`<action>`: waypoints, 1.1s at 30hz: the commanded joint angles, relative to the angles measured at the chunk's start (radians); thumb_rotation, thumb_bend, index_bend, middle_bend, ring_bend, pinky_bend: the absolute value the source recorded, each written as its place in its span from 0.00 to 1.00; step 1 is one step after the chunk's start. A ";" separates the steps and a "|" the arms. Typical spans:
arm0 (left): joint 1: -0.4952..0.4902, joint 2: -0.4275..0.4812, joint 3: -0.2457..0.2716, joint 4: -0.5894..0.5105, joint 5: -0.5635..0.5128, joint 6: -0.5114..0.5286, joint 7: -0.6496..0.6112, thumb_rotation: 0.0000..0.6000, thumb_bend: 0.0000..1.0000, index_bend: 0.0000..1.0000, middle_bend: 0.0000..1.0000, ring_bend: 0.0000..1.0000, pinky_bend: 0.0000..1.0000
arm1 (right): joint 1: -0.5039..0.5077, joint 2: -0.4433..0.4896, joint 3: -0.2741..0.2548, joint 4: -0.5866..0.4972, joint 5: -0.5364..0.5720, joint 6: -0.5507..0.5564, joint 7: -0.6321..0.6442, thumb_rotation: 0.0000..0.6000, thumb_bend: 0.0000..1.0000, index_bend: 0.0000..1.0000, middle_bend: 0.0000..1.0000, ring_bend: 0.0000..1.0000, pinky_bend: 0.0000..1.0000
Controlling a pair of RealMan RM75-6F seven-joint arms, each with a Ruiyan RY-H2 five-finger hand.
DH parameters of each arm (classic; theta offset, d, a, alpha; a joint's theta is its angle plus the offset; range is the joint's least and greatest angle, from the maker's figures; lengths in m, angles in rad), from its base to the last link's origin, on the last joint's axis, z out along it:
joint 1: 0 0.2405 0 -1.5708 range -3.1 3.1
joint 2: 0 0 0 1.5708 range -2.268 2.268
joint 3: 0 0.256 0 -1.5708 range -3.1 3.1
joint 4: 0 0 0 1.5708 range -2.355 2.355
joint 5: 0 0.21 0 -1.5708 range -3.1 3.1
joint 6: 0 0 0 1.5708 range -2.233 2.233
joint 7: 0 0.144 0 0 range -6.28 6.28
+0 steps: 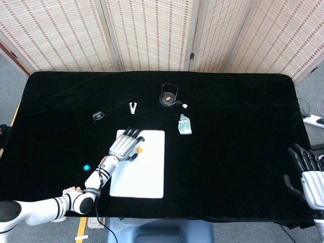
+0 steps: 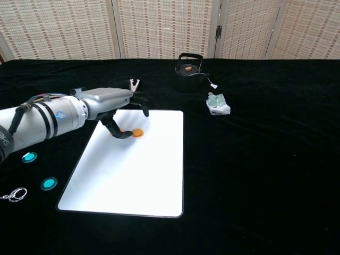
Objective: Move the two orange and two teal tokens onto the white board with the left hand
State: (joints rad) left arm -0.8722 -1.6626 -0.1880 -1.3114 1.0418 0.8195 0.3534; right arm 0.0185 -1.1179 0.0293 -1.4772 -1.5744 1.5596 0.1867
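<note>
One orange token (image 2: 137,133) lies flat on the upper part of the white board (image 2: 138,175), also seen as the orange token (image 1: 140,150) in the head view. My left hand (image 2: 109,103) hovers just left of it over the board's top left corner, fingers spread, holding nothing. Two teal tokens (image 2: 29,157) (image 2: 49,184) lie on the black cloth left of the board; the head view shows only one teal token (image 1: 86,167). A second orange token shows partly behind my left thumb. My right hand (image 1: 306,174) hovers open at the table's near right corner.
A black pot (image 2: 188,66) stands behind the board, with a small packet (image 2: 218,103) to its right. A metal clip (image 2: 134,84) lies just beyond my left hand. A small dark object (image 1: 98,116) sits at the left, and a keyring (image 2: 16,195) at the near left edge.
</note>
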 commanded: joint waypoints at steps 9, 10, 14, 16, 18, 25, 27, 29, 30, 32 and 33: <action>0.152 0.164 0.098 -0.111 0.143 0.147 -0.120 1.00 0.43 0.42 0.07 0.00 0.00 | 0.004 -0.003 -0.001 -0.003 -0.011 0.001 -0.005 1.00 0.51 0.00 0.00 0.02 0.00; 0.164 0.174 0.108 -0.113 0.158 0.160 -0.132 1.00 0.43 0.43 0.07 0.00 0.00 | 0.005 -0.003 -0.001 -0.004 -0.012 0.000 -0.007 1.00 0.51 0.00 0.00 0.02 0.00; 0.222 0.204 0.153 -0.103 0.215 0.214 -0.170 1.00 0.43 0.44 0.07 0.00 0.00 | 0.010 -0.003 0.000 -0.012 -0.017 -0.003 -0.016 1.00 0.51 0.00 0.00 0.02 0.00; 0.251 0.206 0.172 -0.091 0.233 0.240 -0.186 1.00 0.43 0.44 0.07 0.00 0.00 | 0.013 -0.004 0.001 -0.015 -0.018 -0.005 -0.021 1.00 0.51 0.00 0.00 0.02 0.00; 0.274 0.207 0.184 -0.080 0.240 0.255 -0.201 1.00 0.43 0.44 0.07 0.00 0.00 | 0.016 -0.005 0.001 -0.018 -0.019 -0.009 -0.024 1.00 0.51 0.00 0.00 0.02 0.00; 0.341 0.219 0.218 -0.053 0.261 0.286 -0.230 1.00 0.43 0.44 0.07 0.00 0.00 | 0.021 -0.001 0.002 -0.031 -0.023 -0.011 -0.037 1.00 0.51 0.00 0.00 0.02 0.00; 0.355 0.222 0.222 -0.051 0.265 0.292 -0.238 1.00 0.43 0.44 0.07 0.00 0.00 | 0.022 0.000 0.001 -0.034 -0.024 -0.011 -0.040 1.00 0.51 0.00 0.00 0.02 0.00; 0.368 0.227 0.226 -0.047 0.269 0.296 -0.246 1.00 0.43 0.44 0.07 0.00 0.00 | 0.022 0.000 0.001 -0.036 -0.024 -0.012 -0.043 1.00 0.51 0.00 0.00 0.02 0.00; 0.374 0.229 0.228 -0.045 0.271 0.297 -0.248 1.00 0.43 0.44 0.07 0.00 0.00 | 0.022 0.000 0.001 -0.037 -0.024 -0.012 -0.043 1.00 0.51 0.00 0.00 0.02 0.00; 0.385 0.232 0.233 -0.039 0.275 0.296 -0.250 1.00 0.43 0.44 0.07 0.00 0.00 | 0.022 0.000 0.000 -0.038 -0.025 -0.011 -0.045 1.00 0.51 0.00 0.00 0.02 0.00; 0.388 0.232 0.234 -0.037 0.276 0.295 -0.252 1.00 0.43 0.44 0.07 0.00 0.00 | 0.022 0.000 0.000 -0.039 -0.025 -0.010 -0.045 1.00 0.51 0.00 0.00 0.02 0.00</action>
State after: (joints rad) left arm -0.4857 -1.4319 0.0442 -1.3497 1.3163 1.1150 0.1029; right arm 0.0403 -1.1175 0.0295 -1.5160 -1.5992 1.5495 0.1413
